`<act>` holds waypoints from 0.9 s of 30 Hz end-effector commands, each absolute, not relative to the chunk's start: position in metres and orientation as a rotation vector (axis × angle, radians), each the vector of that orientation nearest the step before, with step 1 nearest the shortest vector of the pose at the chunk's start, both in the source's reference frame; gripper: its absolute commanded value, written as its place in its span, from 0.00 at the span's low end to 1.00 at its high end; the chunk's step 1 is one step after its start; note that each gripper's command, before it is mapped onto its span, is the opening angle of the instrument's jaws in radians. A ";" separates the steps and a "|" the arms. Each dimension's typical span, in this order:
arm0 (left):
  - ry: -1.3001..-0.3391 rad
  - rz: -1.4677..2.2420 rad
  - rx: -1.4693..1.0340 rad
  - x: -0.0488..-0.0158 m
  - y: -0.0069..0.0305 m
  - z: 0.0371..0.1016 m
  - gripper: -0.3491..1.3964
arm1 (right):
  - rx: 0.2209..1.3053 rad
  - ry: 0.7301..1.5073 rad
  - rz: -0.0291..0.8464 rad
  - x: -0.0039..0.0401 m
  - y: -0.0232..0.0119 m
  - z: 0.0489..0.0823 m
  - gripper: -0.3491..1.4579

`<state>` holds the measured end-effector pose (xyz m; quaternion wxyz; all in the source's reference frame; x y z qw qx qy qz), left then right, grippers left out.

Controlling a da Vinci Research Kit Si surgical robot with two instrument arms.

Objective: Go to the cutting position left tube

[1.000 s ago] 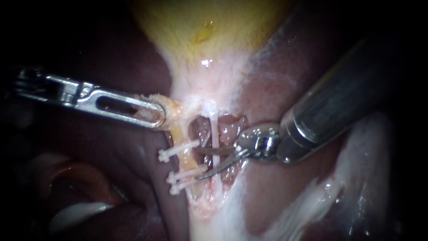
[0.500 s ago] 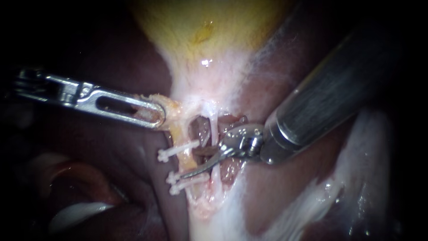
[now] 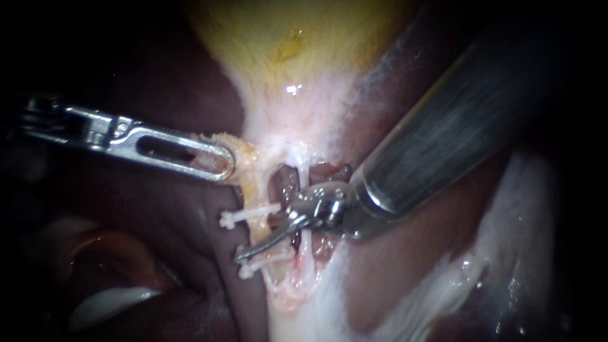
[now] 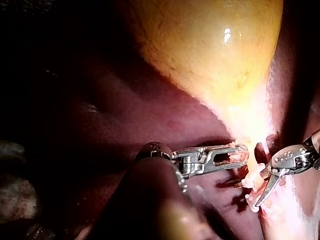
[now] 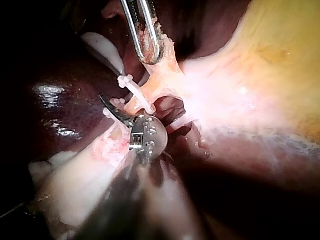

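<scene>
While the slotted left tool (image 3: 218, 164) grips pale tissue (image 3: 239, 157), the curved-bladed right tool (image 3: 248, 250) stands open over the yellowish left tube (image 3: 256, 229) between white clips (image 3: 244, 217), where sideways drift could nick a clip.

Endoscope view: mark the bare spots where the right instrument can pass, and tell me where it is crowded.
Free: the liver below the shaft of the right instrument. Crowded: around the lower clips, where it crosses.
</scene>
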<state>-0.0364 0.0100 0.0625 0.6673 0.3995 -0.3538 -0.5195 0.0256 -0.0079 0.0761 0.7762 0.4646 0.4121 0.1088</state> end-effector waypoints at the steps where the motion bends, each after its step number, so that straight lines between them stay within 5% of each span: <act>1: -0.798 -1.172 0.901 -0.0364 0.0100 0.0625 0.00 | 1.012 0.900 0.242 0.0257 -0.0081 0.0762 0.93; 12: -0.798 -1.173 0.901 -0.0365 0.0100 0.0625 0.00 | 1.023 1.015 0.303 0.0272 -0.0075 0.0765 0.95; 27: -0.798 -1.173 0.901 -0.0366 0.0100 0.0625 0.00 | 1.026 1.023 0.314 0.0274 -0.0074 0.0767 0.95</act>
